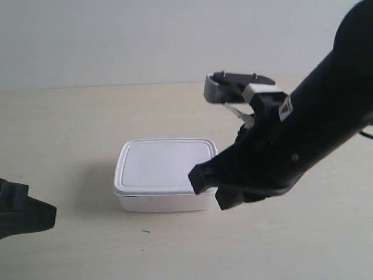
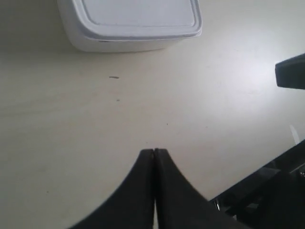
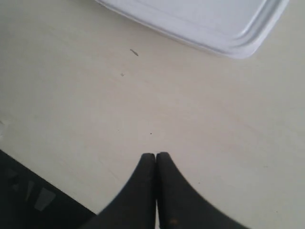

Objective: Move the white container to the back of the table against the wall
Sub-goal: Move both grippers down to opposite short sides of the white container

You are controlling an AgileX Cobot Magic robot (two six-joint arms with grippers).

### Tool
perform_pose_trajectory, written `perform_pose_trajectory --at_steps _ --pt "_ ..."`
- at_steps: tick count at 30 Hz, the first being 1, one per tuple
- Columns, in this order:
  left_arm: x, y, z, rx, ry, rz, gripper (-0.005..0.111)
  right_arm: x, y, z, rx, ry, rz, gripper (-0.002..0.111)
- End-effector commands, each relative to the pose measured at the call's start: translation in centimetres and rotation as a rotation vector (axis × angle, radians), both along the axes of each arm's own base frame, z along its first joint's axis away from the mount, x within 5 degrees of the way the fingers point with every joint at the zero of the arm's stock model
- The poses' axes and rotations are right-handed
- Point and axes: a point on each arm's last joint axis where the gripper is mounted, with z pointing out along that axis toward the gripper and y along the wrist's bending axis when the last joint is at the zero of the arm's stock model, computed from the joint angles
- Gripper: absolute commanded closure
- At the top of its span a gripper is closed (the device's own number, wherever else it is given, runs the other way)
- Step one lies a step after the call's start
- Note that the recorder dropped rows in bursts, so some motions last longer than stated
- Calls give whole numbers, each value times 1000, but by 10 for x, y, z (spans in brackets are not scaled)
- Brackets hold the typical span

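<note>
Pale cream wood grain is covering the worktop [image 1: 70, 116], and nearest to the exterior camera the arm at that view's left is showing only a dark part at the low edge. Its own camera suggests it is the left arm: the left gripper [image 2: 154, 151] is keeping its two fingers pressed together with nothing between them, it is hanging over bare worktop, and it is well apart from the box in front of it.

A little further in, the white container [image 1: 163, 166] is sitting flat on the worktop with its lid on, about in the middle and not yet near the back. The arm at the exterior view's right is reaching down just beside the container's end on that side. The right wrist view is showing a corner of the lid close ahead, so I am taking this one as the right arm. The right gripper [image 3: 156, 155] is also fully closed and empty, with a strip of bare worktop lying between its tips and the container. Whether it is touching the box wall in the exterior view, I cannot tell.

Behind the container a wide band of worktop is running up to the wall [image 1: 116, 35].

I am judging that the approach step is in hand, and the moving itself is not yet begun. The next move is probably asking for one of two things: opening the fingers to take the box across its sides, or placing the closed tips against its near side and pushing straight toward the wall, low enough that it is sliding and not tipping
</note>
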Motion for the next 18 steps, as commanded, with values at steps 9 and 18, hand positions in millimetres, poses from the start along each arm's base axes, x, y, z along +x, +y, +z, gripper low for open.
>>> perform_pose_trajectory --at_steps 9,18 --pt "26 -18 -56 30 75 103 107 2 4 -55 19 31 -123 108" --pt "54 -38 -82 103 90 96 107 18 12 -84 -1 19 -169 108"
